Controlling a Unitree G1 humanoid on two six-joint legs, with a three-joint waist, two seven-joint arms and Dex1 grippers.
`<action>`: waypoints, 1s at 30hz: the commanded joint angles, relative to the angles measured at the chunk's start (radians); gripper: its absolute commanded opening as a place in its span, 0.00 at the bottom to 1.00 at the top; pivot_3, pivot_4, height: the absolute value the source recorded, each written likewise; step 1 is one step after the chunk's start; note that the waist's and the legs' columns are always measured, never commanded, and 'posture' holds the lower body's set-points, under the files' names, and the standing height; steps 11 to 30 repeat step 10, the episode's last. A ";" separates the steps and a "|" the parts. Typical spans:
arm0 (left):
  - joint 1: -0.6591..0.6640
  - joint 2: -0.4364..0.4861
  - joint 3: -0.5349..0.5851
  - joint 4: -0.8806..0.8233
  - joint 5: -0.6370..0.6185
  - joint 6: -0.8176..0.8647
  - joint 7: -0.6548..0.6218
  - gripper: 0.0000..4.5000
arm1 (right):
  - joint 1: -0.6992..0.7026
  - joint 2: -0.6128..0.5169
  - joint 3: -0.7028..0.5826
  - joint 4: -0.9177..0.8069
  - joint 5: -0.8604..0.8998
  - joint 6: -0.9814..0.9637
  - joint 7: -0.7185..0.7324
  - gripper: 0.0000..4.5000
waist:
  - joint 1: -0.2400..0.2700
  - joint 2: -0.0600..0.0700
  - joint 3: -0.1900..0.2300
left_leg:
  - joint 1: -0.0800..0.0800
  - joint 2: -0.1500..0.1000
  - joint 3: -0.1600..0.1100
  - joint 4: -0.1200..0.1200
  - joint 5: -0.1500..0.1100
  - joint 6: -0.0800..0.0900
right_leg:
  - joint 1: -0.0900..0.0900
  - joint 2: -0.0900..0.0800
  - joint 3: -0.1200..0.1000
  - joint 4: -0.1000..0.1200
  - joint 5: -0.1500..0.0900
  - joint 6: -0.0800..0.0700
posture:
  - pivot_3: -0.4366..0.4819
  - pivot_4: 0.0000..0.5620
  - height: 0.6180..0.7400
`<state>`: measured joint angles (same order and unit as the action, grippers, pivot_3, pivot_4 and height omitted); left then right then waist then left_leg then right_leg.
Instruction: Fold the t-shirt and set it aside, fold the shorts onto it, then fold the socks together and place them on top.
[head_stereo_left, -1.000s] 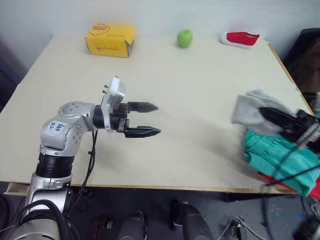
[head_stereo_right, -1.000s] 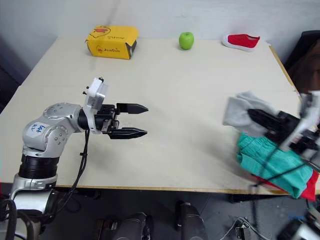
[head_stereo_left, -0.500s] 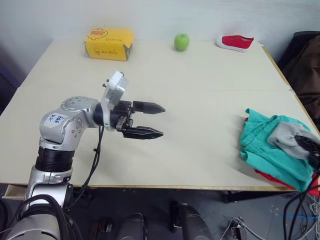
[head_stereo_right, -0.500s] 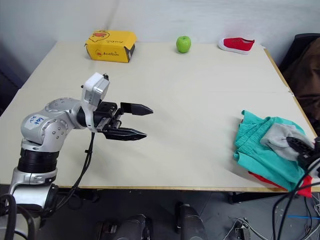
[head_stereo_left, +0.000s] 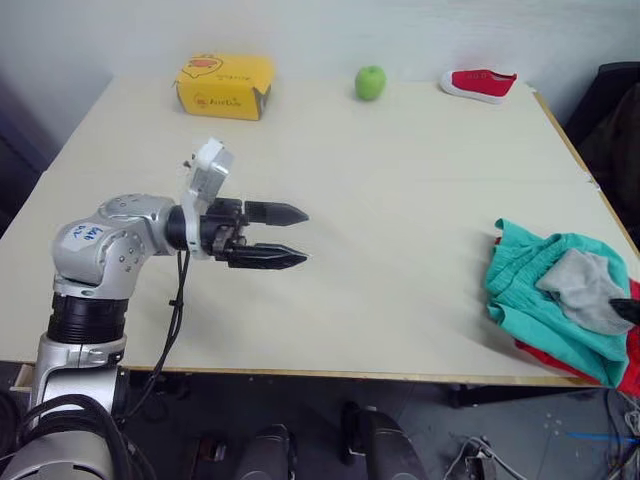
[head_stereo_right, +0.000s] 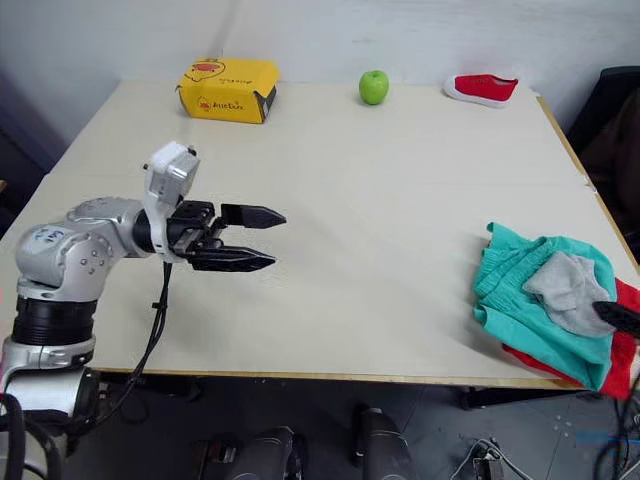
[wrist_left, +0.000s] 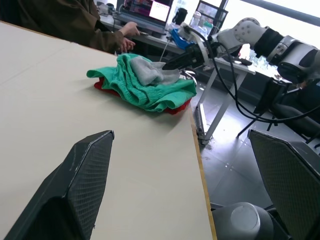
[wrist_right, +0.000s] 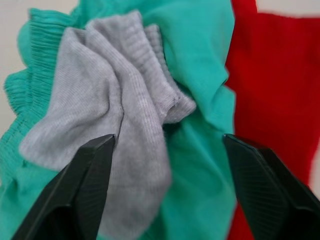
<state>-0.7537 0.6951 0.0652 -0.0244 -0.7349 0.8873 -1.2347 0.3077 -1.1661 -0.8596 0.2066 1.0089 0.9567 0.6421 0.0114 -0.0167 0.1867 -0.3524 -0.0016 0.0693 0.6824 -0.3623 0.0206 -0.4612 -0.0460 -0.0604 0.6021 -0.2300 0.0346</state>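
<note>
Right hand (wrist_right: 165, 200) agape over socks (wrist_right: 115, 125) (atop shorts (wrist_right: 200, 60), t-shirt (wrist_right: 270, 90)).

Two black fingers of the left gripper (wrist_left: 187, 200) rise with a wide gap between them, over the pale table (wrist_left: 75, 100). Near the table's front-right corner lies a pile: the teal shorts (wrist_left: 142, 85) on the red t-shirt (wrist_left: 175, 106) (only its edges show), with the grey socks (wrist_left: 150, 72) on top. The right gripper (wrist_left: 177, 62) points at the socks, perhaps touching them. Behind, a person's hand (wrist_left: 127, 31) rests by a laptop (wrist_left: 142, 10).
</note>
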 joint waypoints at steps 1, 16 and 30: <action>-0.009 0.066 0.083 0.000 -0.051 0.038 0.003 1.00 | 0.148 -0.091 -0.193 -0.051 -0.162 -0.105 0.347 1.00 | -0.003 0.000 0.000 | 0.000 0.000 0.000 0.000 0.000 0.000 | 0.000 0.000 0.000 0.000 0.000 0.000 | 0.48 0.27 1.00; 0.022 0.153 0.154 0.019 -0.055 0.008 -0.004 1.00 | 0.199 -0.175 -0.322 0.088 -0.446 -0.350 0.721 1.00 | -0.011 -0.002 0.001 | 0.002 0.000 0.000 0.000 -0.001 -0.002 | 0.001 0.000 0.001 0.000 0.000 0.000 | 0.48 0.27 1.00; 0.022 0.153 0.154 0.019 -0.055 0.008 -0.004 1.00 | 0.199 -0.175 -0.322 0.088 -0.446 -0.350 0.721 1.00 | -0.011 -0.002 0.001 | 0.002 0.000 0.000 0.000 -0.001 -0.002 | 0.001 0.000 0.001 0.000 0.000 0.000 | 0.48 0.27 1.00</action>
